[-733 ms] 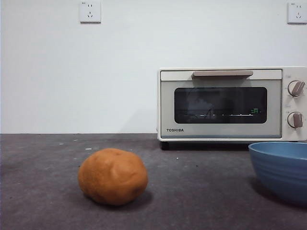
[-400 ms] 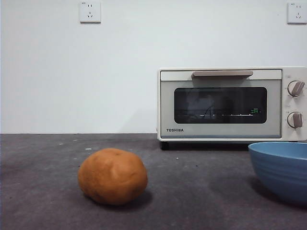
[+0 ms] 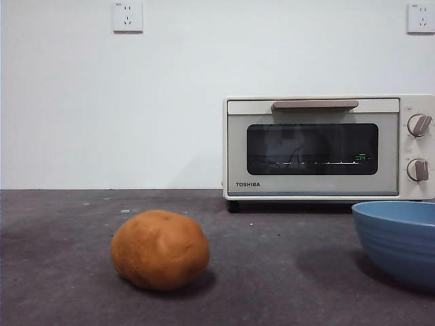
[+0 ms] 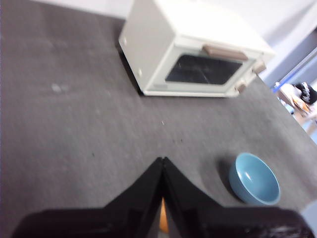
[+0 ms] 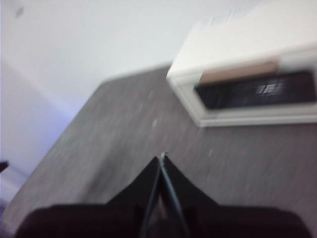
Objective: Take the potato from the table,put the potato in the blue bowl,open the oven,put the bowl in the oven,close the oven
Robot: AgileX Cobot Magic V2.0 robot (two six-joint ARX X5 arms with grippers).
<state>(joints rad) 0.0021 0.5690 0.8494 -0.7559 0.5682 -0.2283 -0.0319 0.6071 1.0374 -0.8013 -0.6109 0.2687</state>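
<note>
Hands first: left hand clenched on nothing, jaw tips pressed together, held high above the table; right hand likewise clenched and empty, high up, its view blurred. Neither shows in the front view. A sliver of orange shows between the left jaws low in the left wrist view, likely the potato beneath, too small to be sure.

Largest to smallest:
- table: dark grey, fills the lower part of the front frame, carries everything.
- oven: cream, centre-right of front frame at the back, door shut, bar handle untouched, two knobs on its right edge.
- blue bowl: lower right of front frame, cut by the edge, upright; left wrist view shows it empty.
- potato: lower left-centre of front frame, resting on the table, well apart from the bowl.

Progress, as I judge it: nothing done yet. Potato not grasped, bowl empty, oven closed. All five steps remain: pick potato, drop in bowl, open oven, load bowl, close.
</note>
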